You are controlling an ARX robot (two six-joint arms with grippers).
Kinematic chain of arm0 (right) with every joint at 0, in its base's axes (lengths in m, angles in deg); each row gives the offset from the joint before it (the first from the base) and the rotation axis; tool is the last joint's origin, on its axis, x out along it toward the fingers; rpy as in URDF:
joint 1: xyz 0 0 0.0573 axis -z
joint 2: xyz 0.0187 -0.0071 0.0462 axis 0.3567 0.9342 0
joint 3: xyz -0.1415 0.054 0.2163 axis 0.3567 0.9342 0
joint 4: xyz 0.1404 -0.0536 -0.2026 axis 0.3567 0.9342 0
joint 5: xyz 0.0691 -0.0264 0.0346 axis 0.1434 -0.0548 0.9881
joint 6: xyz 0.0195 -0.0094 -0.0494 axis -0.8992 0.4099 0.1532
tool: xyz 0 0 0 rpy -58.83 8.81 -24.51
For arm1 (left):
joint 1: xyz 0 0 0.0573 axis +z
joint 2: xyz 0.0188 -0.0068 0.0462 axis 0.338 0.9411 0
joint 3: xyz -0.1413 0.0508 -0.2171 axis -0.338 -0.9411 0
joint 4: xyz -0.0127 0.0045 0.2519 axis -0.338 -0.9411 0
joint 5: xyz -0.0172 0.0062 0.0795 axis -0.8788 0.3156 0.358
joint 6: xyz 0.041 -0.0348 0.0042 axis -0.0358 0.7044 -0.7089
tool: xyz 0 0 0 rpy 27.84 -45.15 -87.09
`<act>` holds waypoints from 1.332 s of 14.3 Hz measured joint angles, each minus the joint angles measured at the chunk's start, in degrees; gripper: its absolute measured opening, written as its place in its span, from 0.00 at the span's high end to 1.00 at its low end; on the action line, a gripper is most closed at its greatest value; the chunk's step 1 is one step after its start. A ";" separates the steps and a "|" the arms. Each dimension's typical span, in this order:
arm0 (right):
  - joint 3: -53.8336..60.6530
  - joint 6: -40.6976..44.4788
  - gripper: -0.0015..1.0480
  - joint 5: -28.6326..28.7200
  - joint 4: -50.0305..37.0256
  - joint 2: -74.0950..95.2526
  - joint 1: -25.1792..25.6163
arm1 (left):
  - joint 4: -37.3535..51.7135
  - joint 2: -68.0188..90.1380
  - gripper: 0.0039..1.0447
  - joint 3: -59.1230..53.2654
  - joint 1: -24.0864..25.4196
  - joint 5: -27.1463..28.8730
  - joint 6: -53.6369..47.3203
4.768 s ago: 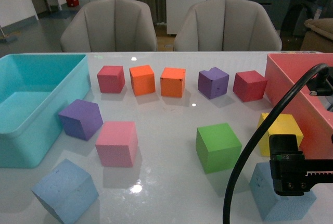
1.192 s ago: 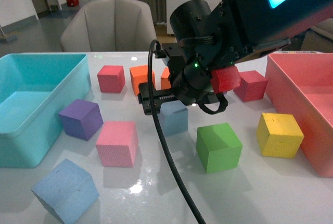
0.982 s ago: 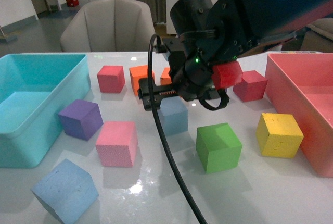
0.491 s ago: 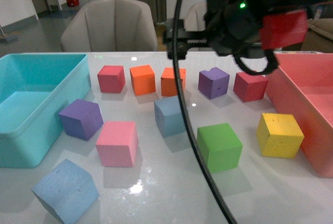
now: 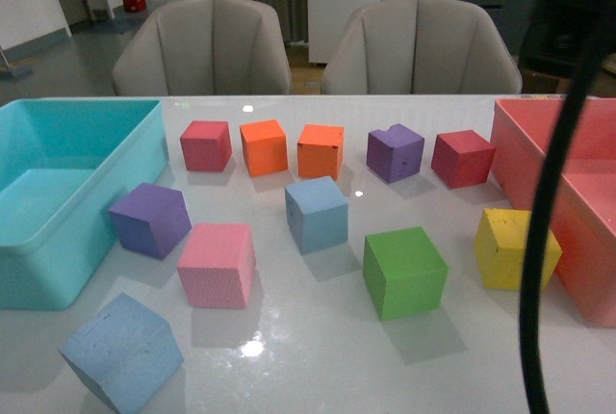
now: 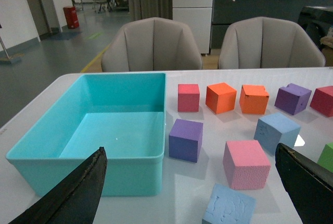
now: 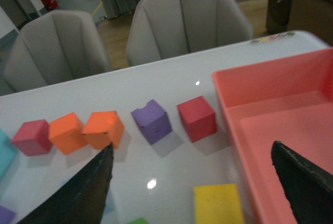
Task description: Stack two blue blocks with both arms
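Two pale blue blocks lie apart on the white table. One blue block (image 5: 316, 214) (image 6: 277, 132) stands alone in the middle, just in front of the row of cubes. The other blue block (image 5: 121, 351) (image 6: 228, 207) sits at the near left, turned at an angle, in front of the pink cube. My left gripper (image 6: 190, 153) hangs open above the table's left side with nothing between its fingers (image 6: 78, 193). High over the right side, my right gripper (image 7: 191, 145) is also open and empty. In the front view only a black cable (image 5: 549, 241) and a blurred dark part of the right arm show.
A large turquoise bin (image 5: 135, 173) stands at the left and a red-pink bin (image 5: 539, 144) at the right. A back row holds red, orange, orange, purple and red cubes. Purple (image 5: 150, 219), pink (image 5: 217, 265), green (image 5: 404, 271) and yellow (image 5: 510, 245) cubes surround the middle block. Two chairs stand behind the table.
The right arm brought a blue block from the near right to the table's middle, let it go and rose mostly out of the front view. The other blocks have not moved.
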 joint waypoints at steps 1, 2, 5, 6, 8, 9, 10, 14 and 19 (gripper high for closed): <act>8.68 5.25 0.21 0.87 -12.41 -3.28 2.45 | 0.00 0.00 0.06 0.00 0.00 0.00 0.00; 17.38 10.36 0.33 3.48 -18.47 -10.03 4.94 | -0.04 0.00 0.06 0.00 0.00 -0.02 0.02; 32.00 16.20 0.73 9.60 -8.20 -36.04 11.54 | 0.00 0.00 0.06 0.00 0.00 0.00 0.00; 33.00 16.85 0.98 11.65 -6.56 -41.42 12.98 | -0.02 0.00 0.06 0.00 0.00 0.00 0.02; 36.28 17.20 0.98 17.11 -0.52 -49.86 18.45 | 0.00 0.00 0.06 0.00 0.00 0.00 0.02; 36.46 17.20 0.98 17.11 0.39 -51.32 18.45 | 0.00 0.00 0.06 0.00 0.00 0.00 0.02; 36.83 17.20 0.98 17.14 1.09 -52.72 18.45 | 0.00 0.00 0.06 0.00 0.00 0.00 0.02; 38.60 17.22 0.98 17.11 1.38 -53.94 18.45 | 0.00 0.00 0.06 0.00 0.00 0.00 0.00; 38.60 17.22 0.98 17.11 10.08 -63.98 18.45 | 0.00 0.00 0.06 0.00 0.00 0.00 0.02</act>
